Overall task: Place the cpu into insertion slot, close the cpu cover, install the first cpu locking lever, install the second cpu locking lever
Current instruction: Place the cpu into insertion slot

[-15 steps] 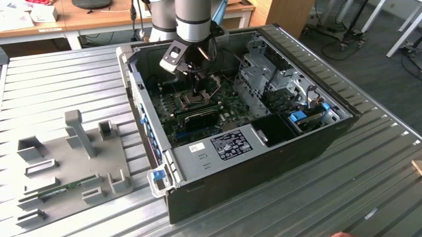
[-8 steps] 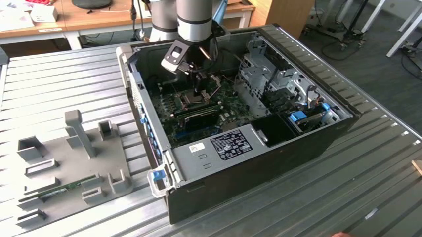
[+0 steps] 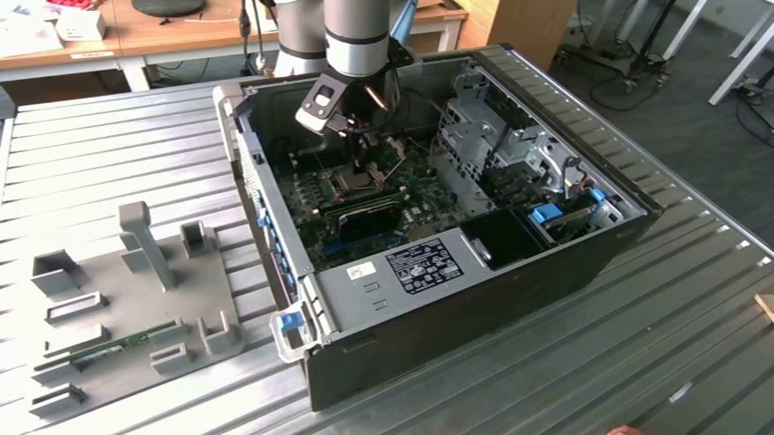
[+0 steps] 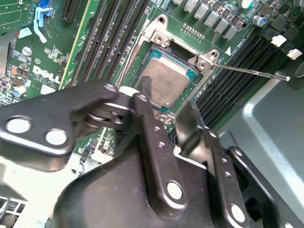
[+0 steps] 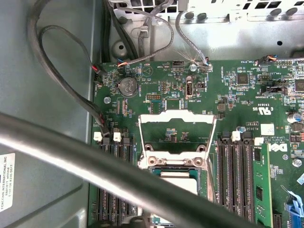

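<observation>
Small grey square cpu point(image 4: 166, 81) was seated in the silver-rimmed insertion slot point(image 4: 159, 39). The hinged silvery cpu cover point(image 5: 176, 115) stood open. The black gripper point(image 4: 166, 97) was held just above, fingers point(image 4: 145, 92) apart, empty. Closing was judged to need even pressure on the frame, never the chip.

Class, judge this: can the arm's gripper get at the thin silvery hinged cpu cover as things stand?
Probably yes. The thin silvery cpu cover is flipped open beside the insertion slot with nothing lying on it, and the black gripper hovers close above the grey square cpu seated there.
</observation>
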`<state>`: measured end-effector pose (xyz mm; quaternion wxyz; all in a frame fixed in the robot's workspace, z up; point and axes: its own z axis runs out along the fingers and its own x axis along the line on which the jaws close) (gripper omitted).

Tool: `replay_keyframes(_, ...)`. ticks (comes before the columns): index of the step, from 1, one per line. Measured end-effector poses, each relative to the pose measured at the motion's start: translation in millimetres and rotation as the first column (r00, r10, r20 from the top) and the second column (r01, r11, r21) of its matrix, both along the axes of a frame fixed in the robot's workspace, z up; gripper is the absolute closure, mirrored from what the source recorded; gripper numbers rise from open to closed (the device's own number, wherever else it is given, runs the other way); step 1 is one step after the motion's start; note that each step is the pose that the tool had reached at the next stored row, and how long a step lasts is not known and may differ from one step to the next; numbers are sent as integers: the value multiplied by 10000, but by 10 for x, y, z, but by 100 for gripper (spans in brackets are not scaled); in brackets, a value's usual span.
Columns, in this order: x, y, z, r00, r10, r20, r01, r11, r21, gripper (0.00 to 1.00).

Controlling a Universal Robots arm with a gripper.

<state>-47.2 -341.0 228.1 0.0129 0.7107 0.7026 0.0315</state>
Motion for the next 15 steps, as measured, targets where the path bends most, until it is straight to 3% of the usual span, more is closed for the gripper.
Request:
replay_keyframes(4,1,0,0,10000,0,0,0,10000,0,71)
replay_keyframes(7,1,0,0,10000,0,0,0,10000,0,76)
replay_keyframes(9,1,0,0,10000,0,0,0,10000,0,88)
replay_keyframes(15,2,0,0,10000,0,0,0,10000,0,89)
